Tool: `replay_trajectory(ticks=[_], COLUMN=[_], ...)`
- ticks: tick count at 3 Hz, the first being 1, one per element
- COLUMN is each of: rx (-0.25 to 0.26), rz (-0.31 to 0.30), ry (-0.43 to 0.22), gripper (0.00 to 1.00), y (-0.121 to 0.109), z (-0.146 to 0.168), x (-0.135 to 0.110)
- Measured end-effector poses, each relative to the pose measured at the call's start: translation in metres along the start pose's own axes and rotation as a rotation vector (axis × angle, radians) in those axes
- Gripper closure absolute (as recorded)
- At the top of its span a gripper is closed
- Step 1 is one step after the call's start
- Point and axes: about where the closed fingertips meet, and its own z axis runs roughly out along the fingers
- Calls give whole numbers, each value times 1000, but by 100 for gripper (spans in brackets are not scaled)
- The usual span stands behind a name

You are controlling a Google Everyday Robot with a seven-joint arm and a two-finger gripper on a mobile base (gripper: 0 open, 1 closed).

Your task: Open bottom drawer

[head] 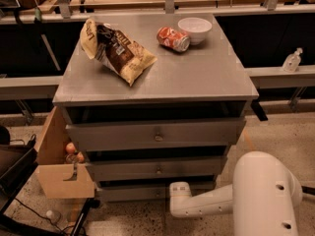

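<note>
The grey three-drawer cabinet (157, 77) stands in the middle of the camera view. The bottom drawer (130, 193) is its lowest, slim grey front, just above the floor; its knob is hidden. The middle drawer (157, 168) and the tall top drawer (157, 135) each show a small round knob. My white arm (263, 195) reaches in from the lower right. My gripper (178, 194) is low at the arm's end, right against the bottom drawer's front near its centre.
On the cabinet top lie a chip bag (118, 50), a red soda can (173, 38) and a white bowl (195, 29). An open cardboard box (59, 173) with fruit stands at the cabinet's left. A spray bottle (292, 60) stands on the right ledge.
</note>
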Motion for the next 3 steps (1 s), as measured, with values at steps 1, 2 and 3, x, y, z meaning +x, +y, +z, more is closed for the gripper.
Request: replay_trajectory(ticks=[1,2,3], rx=[-2,2,42], rz=[0,3,19], ry=[1,1,-48], gripper=[0,0,0], y=[1,2,-7], z=[1,1,5], x=[0,0,-7])
